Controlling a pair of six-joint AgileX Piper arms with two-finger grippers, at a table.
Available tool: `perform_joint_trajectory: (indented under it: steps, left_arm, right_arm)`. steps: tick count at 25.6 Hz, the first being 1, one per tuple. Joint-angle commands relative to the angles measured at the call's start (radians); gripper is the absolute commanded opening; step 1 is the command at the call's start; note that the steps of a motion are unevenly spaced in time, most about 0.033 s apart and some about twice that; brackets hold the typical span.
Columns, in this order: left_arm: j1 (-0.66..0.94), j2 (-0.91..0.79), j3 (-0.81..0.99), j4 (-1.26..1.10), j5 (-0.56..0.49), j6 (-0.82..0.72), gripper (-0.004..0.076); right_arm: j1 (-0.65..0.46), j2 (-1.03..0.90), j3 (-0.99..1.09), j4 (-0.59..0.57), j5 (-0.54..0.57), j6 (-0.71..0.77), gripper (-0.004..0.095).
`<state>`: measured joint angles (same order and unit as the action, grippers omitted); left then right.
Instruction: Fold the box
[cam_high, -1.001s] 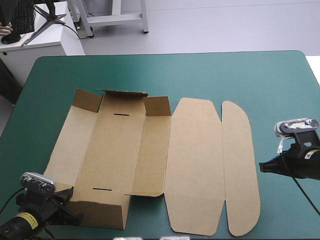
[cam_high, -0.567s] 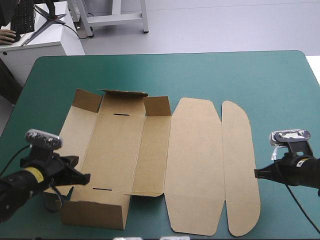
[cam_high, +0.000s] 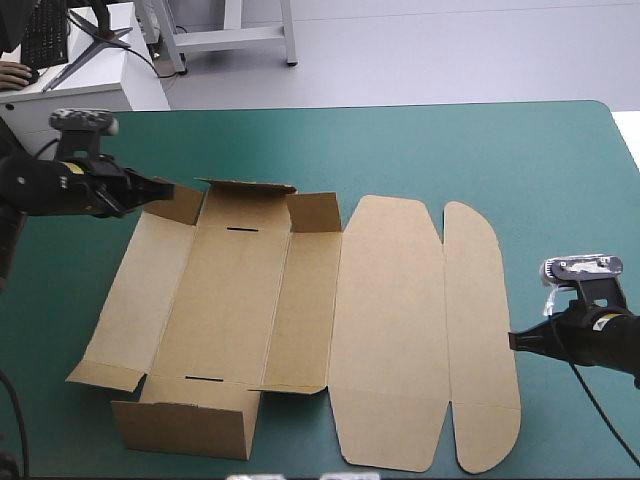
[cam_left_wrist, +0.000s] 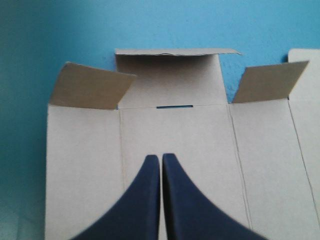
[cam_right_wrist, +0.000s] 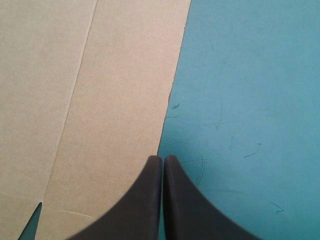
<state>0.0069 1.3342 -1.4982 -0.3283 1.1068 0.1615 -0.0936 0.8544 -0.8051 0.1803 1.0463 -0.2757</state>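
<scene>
The brown box (cam_high: 300, 310) lies as a cut sheet on the teal-green cover. Its near end wall (cam_high: 190, 425) and the three far flaps (cam_high: 245, 192) stand raised, and the two rounded lid panels (cam_high: 430, 320) lie flat on the right. My left gripper (cam_high: 165, 188) hovers at the box's far left corner flap. In the left wrist view its shut fingers (cam_left_wrist: 161, 157) point over the box's panel (cam_left_wrist: 175, 130) toward the slotted far flap (cam_left_wrist: 167, 80). My right gripper (cam_high: 513, 341) hovers shut over the outer lid panel's right edge.
Bare teal-green cover (cam_high: 480, 150) stretches beyond the box's far side and along its right. The table's right edge (cam_high: 632, 140) runs close behind the right arm.
My left arm has swung from the box's near left corner up to its far left corner. The left panel's near flap now shows uncovered. The right gripper has barely shifted.
</scene>
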Motion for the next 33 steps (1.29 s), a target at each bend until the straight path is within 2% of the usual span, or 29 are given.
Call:
perform_joint_trajectory:
  steps: [1, 3, 4, 7, 13, 21, 23, 24, 29, 31, 33]
  left_arm:
    - [0.215, 0.019, -0.08, -0.178, 0.079, 0.109, 0.0001]
    - [0.306, 0.034, -0.08, -0.215, 0.131, 0.143, 0.0001]
    - [0.402, 0.051, -0.074, -0.223, 0.179, 0.168, 0.0001]
    - [0.521, 0.057, -0.029, -0.205, 0.18, 0.174, 0.0001]
    - [0.524, 0.059, 0.052, -0.02, 0.18, 0.249, 0.0001]
    - [0.524, 0.059, 0.092, -0.008, 0.163, 0.297, 0.0017]
    - [0.524, 0.06, 0.103, -0.009, 0.161, 0.299, 0.0086]
    - [0.524, 0.062, 0.111, -0.016, 0.163, 0.299, 0.0166]
    - [0.524, 0.083, 0.123, -0.041, 0.164, 0.29, 0.0462]
    - [0.524, 0.101, 0.125, -0.039, 0.166, 0.288, 0.0517]
    - [0.524, 0.119, 0.138, -0.044, 0.166, 0.294, 0.0524]
  right_arm:
    - [-0.01, -0.006, -0.023, 0.017, -0.044, -0.008, -0.0005]
    - [-0.01, -0.006, -0.023, 0.017, -0.044, -0.008, -0.0005]
    - [-0.01, -0.006, -0.023, 0.028, -0.047, -0.008, -0.0005]
    - [-0.01, -0.006, -0.023, 0.034, -0.049, -0.012, -0.0005]
    - [-0.01, -0.002, -0.023, 0.034, -0.051, -0.03, -0.0005]
    - [-0.01, -0.002, -0.023, 0.045, -0.051, -0.035, -0.0005]
    - [-0.01, -0.002, -0.023, 0.05, -0.051, -0.035, -0.0005]
    - [-0.01, -0.002, -0.023, 0.056, -0.051, -0.044, -0.0005]
    - [-0.01, -0.002, -0.023, 0.081, -0.049, -0.064, -0.0005]
    - [-0.01, -0.002, -0.023, 0.081, -0.049, -0.064, -0.0005]
    - [-0.01, -0.002, -0.023, 0.081, -0.045, -0.064, -0.0005]
